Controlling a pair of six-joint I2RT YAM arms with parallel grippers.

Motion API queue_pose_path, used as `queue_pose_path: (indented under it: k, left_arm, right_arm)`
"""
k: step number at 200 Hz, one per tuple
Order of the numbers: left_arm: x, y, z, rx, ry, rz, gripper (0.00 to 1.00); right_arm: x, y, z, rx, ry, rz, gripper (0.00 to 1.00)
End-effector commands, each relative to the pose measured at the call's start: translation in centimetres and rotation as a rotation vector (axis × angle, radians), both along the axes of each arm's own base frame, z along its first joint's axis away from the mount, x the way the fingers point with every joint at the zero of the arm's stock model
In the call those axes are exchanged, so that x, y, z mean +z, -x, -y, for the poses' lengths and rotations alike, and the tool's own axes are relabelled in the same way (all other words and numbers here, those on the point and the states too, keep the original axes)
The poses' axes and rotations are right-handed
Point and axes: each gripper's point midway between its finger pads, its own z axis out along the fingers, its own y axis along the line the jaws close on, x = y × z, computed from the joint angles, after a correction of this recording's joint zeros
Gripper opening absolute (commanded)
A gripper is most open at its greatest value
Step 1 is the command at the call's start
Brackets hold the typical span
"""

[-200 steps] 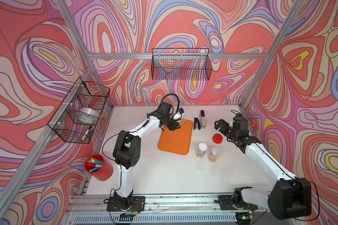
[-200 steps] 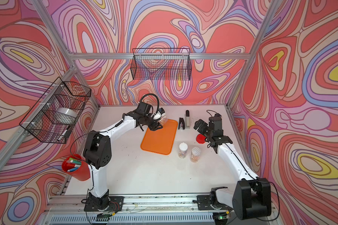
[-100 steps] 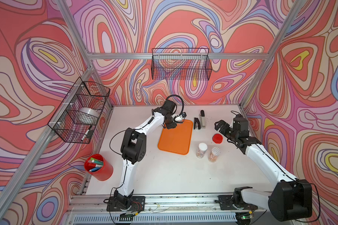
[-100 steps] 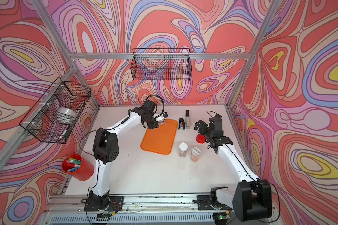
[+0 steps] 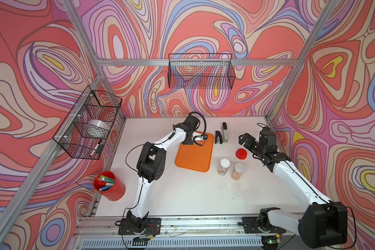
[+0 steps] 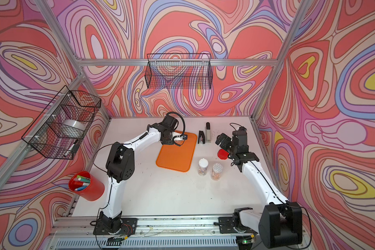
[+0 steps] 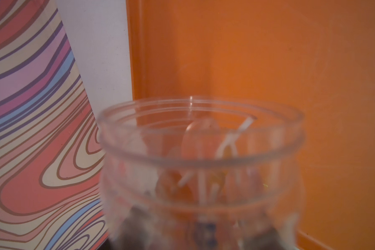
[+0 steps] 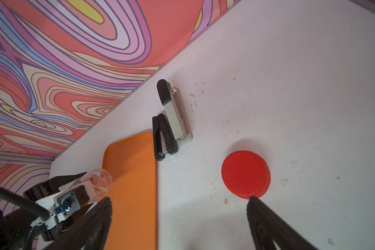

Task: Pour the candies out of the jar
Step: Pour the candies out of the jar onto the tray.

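Top views: the left gripper point(image 5: 196, 141) sits low over the far left corner of the tray point(image 5: 194, 159). Its jaws and load are masked by the wrist here, so the grip cannot be told from above. The right gripper point(image 5: 245, 139) hangs above the table point(image 5: 182, 194) with its jaws spread wide and nothing between them, just beyond the lid point(image 5: 241, 153), which lies flat. In both top views, two closed jars point(image 5: 224, 167) stand upright and close together between the tray and the right arm. Two staplers point(image 5: 222, 136) lie side by side next to the tray's far right corner. A red cup point(image 5: 109, 188) of pens stands at the table's left edge.

Left wrist: the jar point(image 7: 201, 134) fills the lower frame with its open mouth facing the tray. The candies point(image 7: 200, 151) are inside it, orange pieces with white sticks near the rim. The picture is blurred.

Right wrist: the left gripper is clamped on the jar's body. The jar is tipped close to horizontal, its mouth at the tray's edge and the candies within. The right gripper's fingers point(image 8: 260, 214) stand far apart, well above the lid and not touching it.
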Motion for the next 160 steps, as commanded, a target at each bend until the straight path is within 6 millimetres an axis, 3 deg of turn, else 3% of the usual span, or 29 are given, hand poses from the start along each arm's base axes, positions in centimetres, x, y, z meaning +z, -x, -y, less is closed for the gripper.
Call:
queue_pose_path:
  k: [1,88,118,160]
  left_arm:
    - [0.0,-0.8,-0.9,-0.079,-0.140,0.075,0.00]
    - [-0.1,-2.1,-1.8,-0.207,-0.380,0.234,0.00]
    - [0.8,-2.7,-1.6,-0.243,-0.418,0.309,0.00]
    - [2.2,-2.0,-1.9,-0.308,-0.485,0.332,0.00]
  right_arm:
    - [0.1,0.5,0.4,-0.002,0.025,-0.003,0.99]
    - [0.6,0.4,0.3,0.008,0.037,0.003,0.98]
    - [0.9,0.2,0.3,0.011,0.041,0.007,0.98]
    - [0.9,-0.1,0.1,0.016,0.032,0.008,0.98]
